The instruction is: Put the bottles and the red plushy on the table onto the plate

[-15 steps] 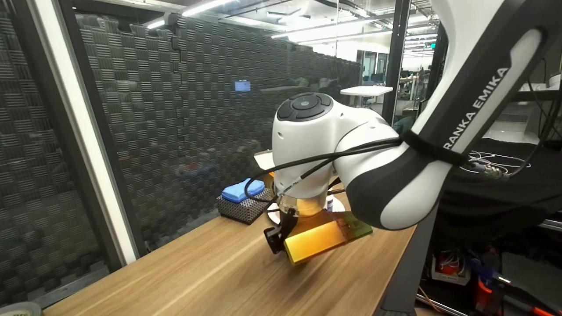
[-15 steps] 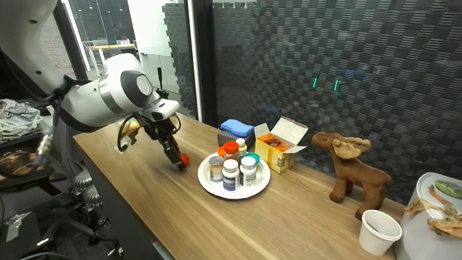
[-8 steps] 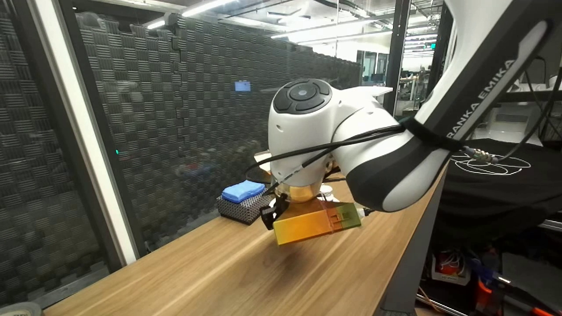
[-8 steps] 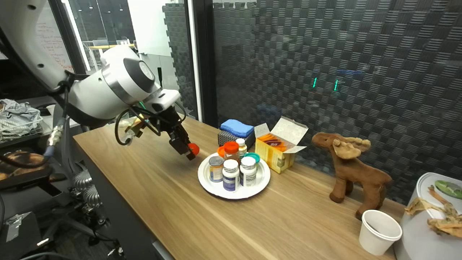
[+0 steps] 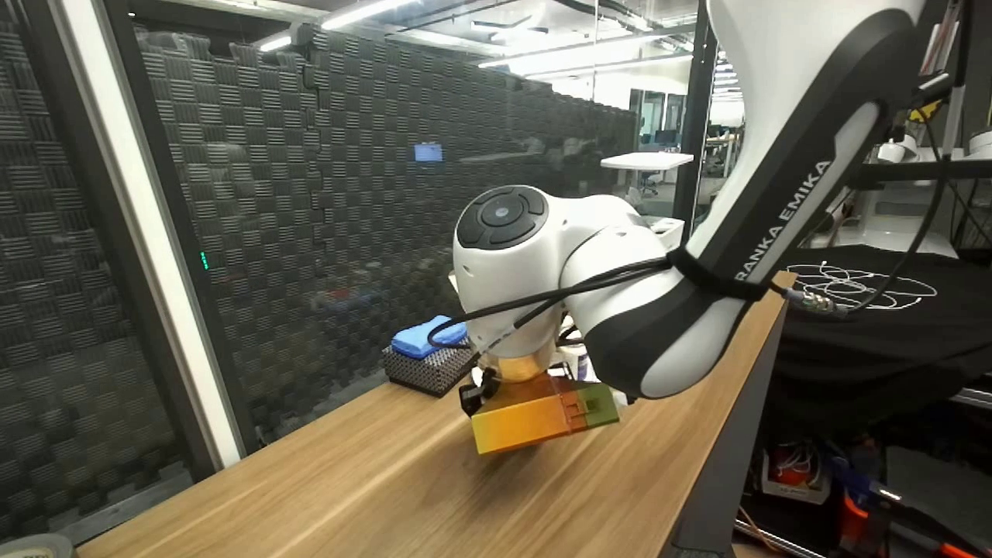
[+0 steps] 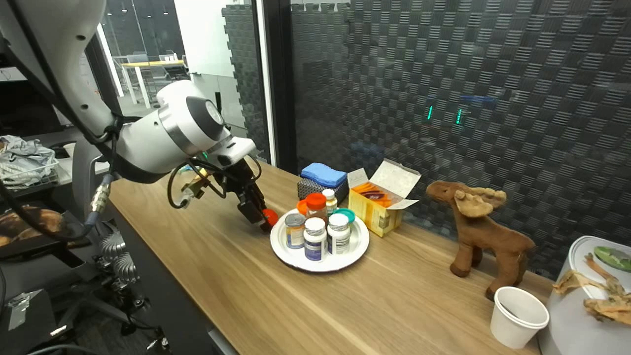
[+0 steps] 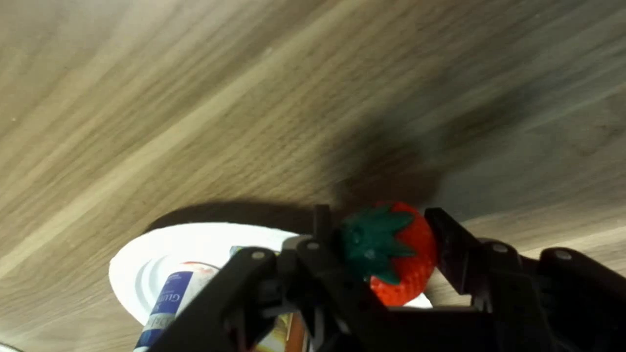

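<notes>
My gripper (image 7: 380, 230) holds the red plushy (image 7: 398, 259), my jaws snug on both sides of it. It looks like a red and green strawberry. I think it hangs a bit above the table (image 7: 195, 122). Just beside my jaws is the plate (image 7: 210, 239); I can't tell if the plushy is over its rim. Past that rim, farther from my jaws, stand the bottles (image 6: 315, 239), close together on the plate. So the bottle part looks done, though my arm (image 6: 148, 143) hides some of the table. Only the plushy seems left: it must go on a bare bit of plate, then I let go. Farther out are a yellow box (image 6: 377, 215) and a moose (image 6: 493, 241), not mine to move.
</notes>
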